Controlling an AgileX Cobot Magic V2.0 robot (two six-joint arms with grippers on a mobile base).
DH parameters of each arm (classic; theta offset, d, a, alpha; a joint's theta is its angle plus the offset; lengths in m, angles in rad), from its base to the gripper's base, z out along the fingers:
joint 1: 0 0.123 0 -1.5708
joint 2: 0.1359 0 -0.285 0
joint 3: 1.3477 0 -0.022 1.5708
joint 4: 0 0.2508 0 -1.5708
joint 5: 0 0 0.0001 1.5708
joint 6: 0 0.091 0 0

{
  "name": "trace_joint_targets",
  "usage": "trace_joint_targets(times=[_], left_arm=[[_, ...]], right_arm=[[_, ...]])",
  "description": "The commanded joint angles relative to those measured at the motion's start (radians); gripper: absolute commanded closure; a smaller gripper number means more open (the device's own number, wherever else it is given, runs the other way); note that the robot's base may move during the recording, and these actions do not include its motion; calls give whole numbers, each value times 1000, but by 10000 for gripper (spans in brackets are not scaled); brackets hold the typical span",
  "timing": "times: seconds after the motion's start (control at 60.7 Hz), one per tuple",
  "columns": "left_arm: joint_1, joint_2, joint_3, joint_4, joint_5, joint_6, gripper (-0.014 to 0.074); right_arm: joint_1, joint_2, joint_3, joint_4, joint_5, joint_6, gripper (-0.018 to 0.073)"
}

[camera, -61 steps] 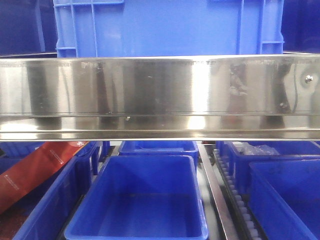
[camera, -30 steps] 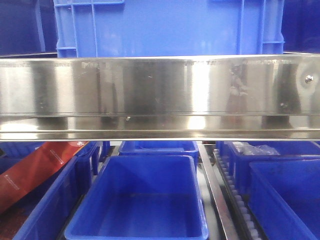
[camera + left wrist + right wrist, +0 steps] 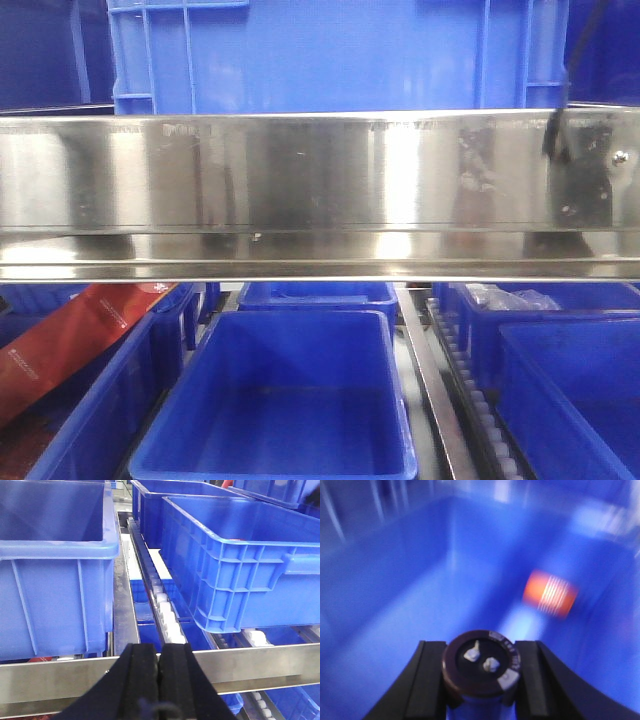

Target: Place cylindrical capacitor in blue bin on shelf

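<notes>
My right gripper point(image 3: 480, 649) is shut on the cylindrical capacitor point(image 3: 480, 670), a dark brown can with two metal terminals facing the camera. It hangs over the inside of a blue bin point(image 3: 410, 600), which is blurred. An orange patch point(image 3: 551, 593) shows on the bin's far wall. The shelf's shiny steel front rail point(image 3: 300, 180) crosses the front view. A dark cable of the right arm point(image 3: 578, 55) shows at its upper right, beside a large blue crate point(image 3: 330, 50). My left gripper point(image 3: 159, 650) is shut and empty, just before a steel rail point(image 3: 260, 662).
Below the rail stand several blue bins: one with nothing in it point(image 3: 285, 400) in the middle, one holding a red packet point(image 3: 70, 340) at the left, one with clear bags point(image 3: 510, 298) at the right. In the left wrist view, big blue crates point(image 3: 50, 570) point(image 3: 240, 565) flank a roller track point(image 3: 165, 610).
In the front view a dark cable and a dark shape with its reflection on the rail have come in at the upper right. The bins and the shelf have not moved.
</notes>
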Motion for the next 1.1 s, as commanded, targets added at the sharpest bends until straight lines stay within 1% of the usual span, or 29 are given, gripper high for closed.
trace_joint_targets(times=[0.0,0.049,0.066,0.099,0.115,0.148,0.165,0.198,0.247,0.28,0.396,0.495,0.577,0.692,0.775,0.841,0.89,1.022,1.088], left_arm=[[-2,-6,1,5,-10,-10,707],[-2,-6,1,3,-10,-10,707],[-2,-6,1,3,-10,-10,707],[-2,-6,1,1,-10,-10,707],[-2,-6,1,1,-10,-10,707],[-2,-6,1,1,-10,-10,707],[-2,-6,1,1,-10,-10,707],[-2,-6,1,1,-10,-10,707],[-2,-6,1,1,-10,-10,707],[-2,-6,1,1,-10,-10,707],[-2,-6,1,6,-10,-10,707],[-2,-6,1,13,-10,-10,707],[-2,-6,1,18,-12,-10,707],[-2,-6,1,30,-12,-10,707],[-2,-6,1,34,-18,-10,707],[-2,-6,1,42,-24,-10,707],[-2,-5,3,43,-30,-10,707],[-2,-5,38,50,-92,-10,707],[-2,-5,67,50,-131,-10,707]], right_arm=[[-1,20,-23,-5,16,-9,636],[-1,26,-23,-5,22,-9,531],[-1,29,-23,-5,28,-9,473],[-1,29,-23,-5,31,-9,390],[-1,29,-23,-5,31,-9,324],[-1,29,-23,-5,32,-9,237],[-1,29,-23,-5,32,-9,176],[-1,25,-23,-5,32,-9,88],[-1,20,-23,-5,32,-9,3],[-1,15,-23,-5,32,-9,-18],[-1,-11,-23,-5,32,-7,22],[-1,-47,-23,-5,32,-7,102],[-3,-85,-23,-5,44,-7,210],[-5,-159,-23,-5,63,-7,440],[-5,-224,-15,-18,73,-7,586],[-5,-276,10,-47,72,-2,676],[-5,-323,54,-63,55,6,724],[-5,-473,232,-112,-15,31,721],[-5,-537,335,-112,-49,34,721]])
